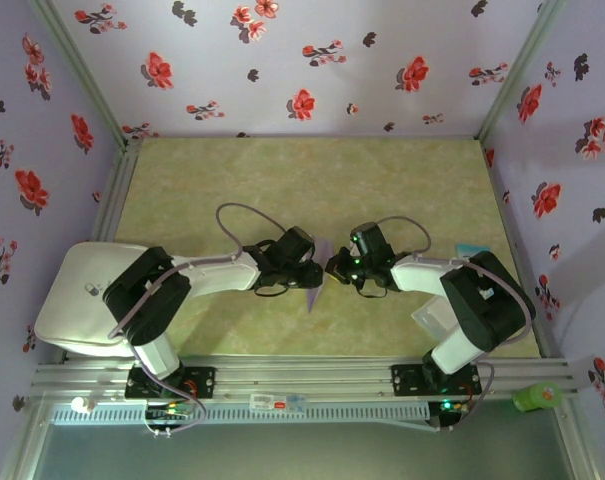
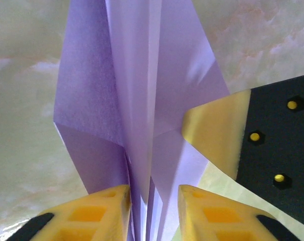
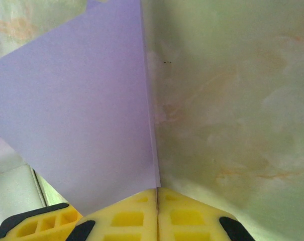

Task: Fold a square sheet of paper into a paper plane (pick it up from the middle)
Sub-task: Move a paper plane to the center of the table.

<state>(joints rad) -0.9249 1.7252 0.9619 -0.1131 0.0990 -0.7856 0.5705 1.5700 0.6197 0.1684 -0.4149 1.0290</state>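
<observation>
Pinching the paper plane [image 2: 141,100]: only the right claw closed.

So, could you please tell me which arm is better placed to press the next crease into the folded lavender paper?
Probably the right: its gripper pinches one flap's edge, while the left gripper is still closing on the folded lavender paper along its centre crease.

Overall light: we see even, soft brightness — no hard shadows on the table [image 1: 382,180].
Overhead sharpness: mildly soft, walls leaning outward toward the edges.
Left wrist focus: the paper plane [image 2: 136,100] ahead of the fingers [image 2: 96,216] is crisp — the fingers too.
Right wrist glare: we note washed-out tabletop beyond the fingertips [image 3: 136,221].
</observation>
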